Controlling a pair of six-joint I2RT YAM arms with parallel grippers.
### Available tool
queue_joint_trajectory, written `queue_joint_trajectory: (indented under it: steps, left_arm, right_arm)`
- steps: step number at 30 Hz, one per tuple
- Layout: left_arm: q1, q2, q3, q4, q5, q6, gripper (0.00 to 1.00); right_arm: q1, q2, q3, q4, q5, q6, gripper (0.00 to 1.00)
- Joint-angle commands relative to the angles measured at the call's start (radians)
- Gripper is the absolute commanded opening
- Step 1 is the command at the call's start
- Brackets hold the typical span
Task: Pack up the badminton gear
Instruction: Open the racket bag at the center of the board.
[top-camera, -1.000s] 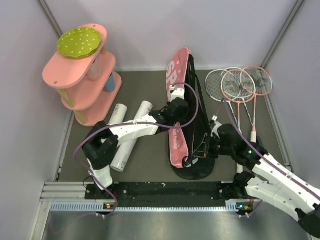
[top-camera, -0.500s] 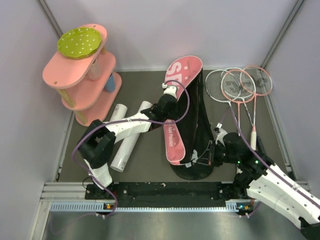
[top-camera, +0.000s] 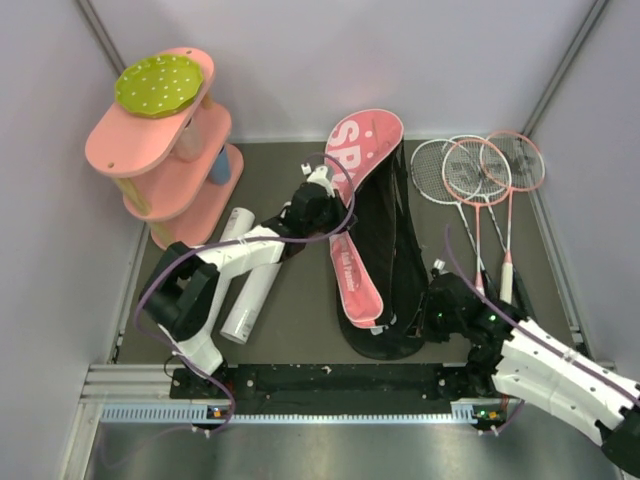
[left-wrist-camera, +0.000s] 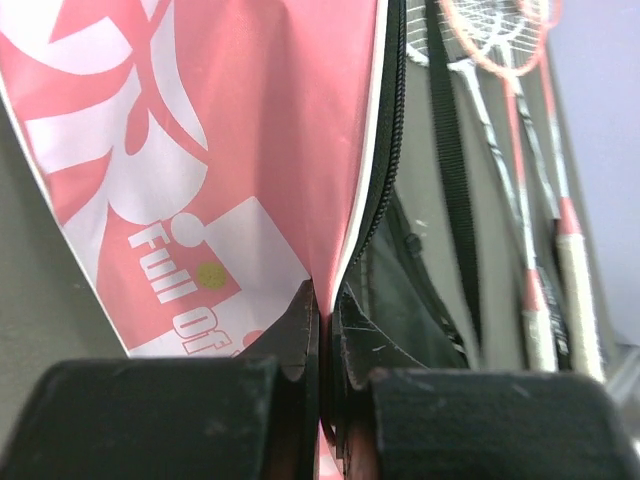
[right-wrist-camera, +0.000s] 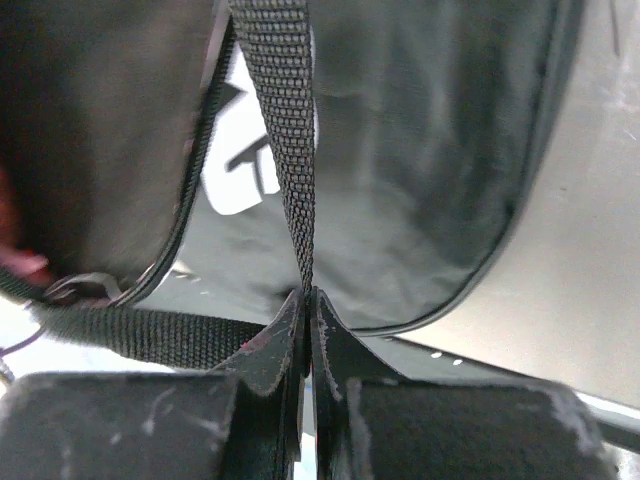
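Grey table; L tool pinches bag flap; R tool pinches strap.

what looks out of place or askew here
The pink-and-black racket-shaped bag lies splayed open: left claw pinches the zipper edge of its pink flap, right claw pinches its black webbing strap. Nothing spilled or damaged.

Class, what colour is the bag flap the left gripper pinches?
The bag flap is pink with white lettering; the left wrist view shows it best.
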Motion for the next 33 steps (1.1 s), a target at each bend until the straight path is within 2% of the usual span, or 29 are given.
queue_joint_trajectory:
  steps: [1,4,7,10,19,22,30,33]
  left_arm:
    - [0.025,-0.123,-0.019,0.215,0.184,-0.103,0.00]
    - [0.025,-0.158,-0.062,0.280,0.288,-0.166,0.00]
    - [0.020,-0.184,-0.080,0.278,0.343,-0.150,0.00]
    - [0.017,-0.200,-0.097,0.226,0.351,-0.094,0.00]
    - [0.000,-0.214,-0.120,0.114,0.299,0.045,0.00]
    - [0.000,-0.221,-0.122,0.108,0.291,0.065,0.00]
    - [-0.001,-0.240,-0.131,0.087,0.265,0.104,0.00]
    - [-0.001,-0.238,-0.140,0.085,0.256,0.117,0.00]
  right_arm:
    - [0.011,0.096,-0.107,0.113,0.027,0.077,0.00]
    - [0.003,0.220,-0.084,0.196,0.053,0.070,0.00]
    - [0.005,0.268,-0.027,0.233,0.061,0.013,0.00]
    - [-0.002,0.241,0.028,0.218,0.071,-0.057,0.08]
    - [-0.026,0.142,0.171,0.113,0.075,-0.185,0.55]
    - [-0.037,0.095,0.215,0.083,0.084,-0.232,0.64]
    - [-0.115,0.058,0.366,-0.022,0.223,-0.323,0.71]
    - [-0.253,0.104,0.406,-0.025,0.254,-0.341,0.74]
